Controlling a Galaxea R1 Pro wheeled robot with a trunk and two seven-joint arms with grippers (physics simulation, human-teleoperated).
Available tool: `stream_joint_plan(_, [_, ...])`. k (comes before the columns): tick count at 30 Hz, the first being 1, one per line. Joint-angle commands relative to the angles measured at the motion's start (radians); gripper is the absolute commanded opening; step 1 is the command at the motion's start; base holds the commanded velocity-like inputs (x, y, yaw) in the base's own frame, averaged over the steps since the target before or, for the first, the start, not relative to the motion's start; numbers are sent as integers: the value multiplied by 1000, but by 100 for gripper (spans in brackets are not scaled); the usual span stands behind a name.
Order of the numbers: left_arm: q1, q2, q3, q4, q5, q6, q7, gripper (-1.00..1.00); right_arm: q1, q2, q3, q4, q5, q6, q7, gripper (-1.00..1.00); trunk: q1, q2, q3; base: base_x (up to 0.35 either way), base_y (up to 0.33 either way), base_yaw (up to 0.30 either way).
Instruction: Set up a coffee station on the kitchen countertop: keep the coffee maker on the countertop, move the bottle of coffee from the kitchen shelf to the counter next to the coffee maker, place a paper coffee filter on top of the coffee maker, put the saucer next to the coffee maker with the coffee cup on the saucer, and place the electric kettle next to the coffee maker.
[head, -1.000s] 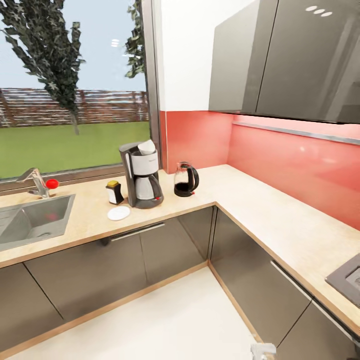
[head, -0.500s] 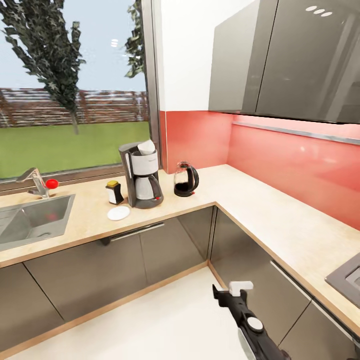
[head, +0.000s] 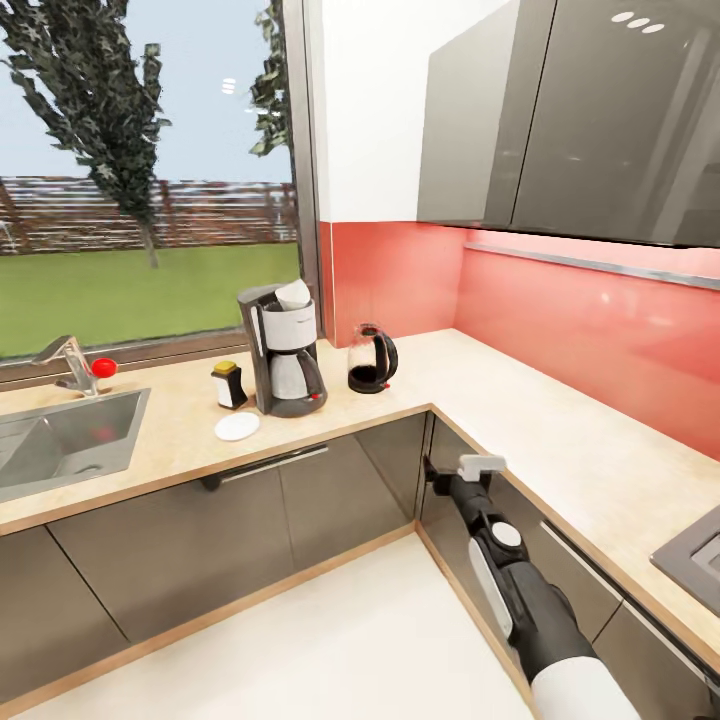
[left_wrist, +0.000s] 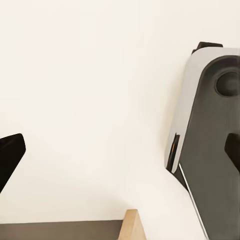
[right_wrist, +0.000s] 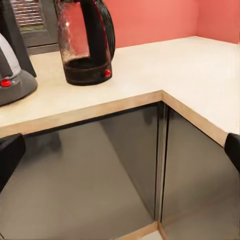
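Risen from the frame's lower edge, the right gripper (head: 452, 467) now hangs before the corner cabinet, fingers apart and empty. Beyond, on the countertop (head: 560, 450): saucer (head: 237, 426), upright coffee maker (head: 283, 350) — filter (head: 294, 293) on top — and electric kettle (head: 372, 359), spout facing left.

L-shaped counter (head: 520, 420), beige top. Near its inner corner: electric kettle (head: 372, 359), w/ coffee maker (head: 283, 350) just beside it. Coffee bottle (head: 229, 384) next, toward the sink (head: 60, 440). Saucer (head: 237, 426) sits nr front edge, in front of bottle.
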Motion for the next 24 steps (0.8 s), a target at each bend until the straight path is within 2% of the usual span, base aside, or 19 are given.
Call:
stream_joint_plan(1, [-1, -2, 5, 3, 0, -7, 0, 100, -11, 0, 0, -3, -4, 10, 0, 100, 1, -2, -2, 0, 0, 0])
stream_joint_plan(3, [-1, -3, 4, 2, -1, -7, 0, 100, -19, 0, 0, -21, -5, 17, 1, 100, 1, -2, -2, 0, 0, 0])
stream_joint_plan(7, [22, -4, 12, 4, 10, -2, 5, 100, -21, -22, -13, -21, 14, 34, 23, 100, 1, -2, -2, 0, 0, 0])
stream_joint_plan(11, [28, -4, 12, 5, 9, -3, 5, 100, -21, 1, 1, -20, 6, 17, 23, 100, 1, -2, -2, 0, 0, 0])
stream_joint_plan(16, [52, 9, 7, 5, 4, -6, -5, 100, -21, -26, 5, -24, 2, 12, 14, 100, 1, -2, -2, 0, 0, 0])
stream_joint_plan(24, [97, 18, -34, -9, -40, -51, -44, 100, -21, -71, -23, -26, -1, 13, 58, 100, 1, -2, -2, 0, 0, 0])
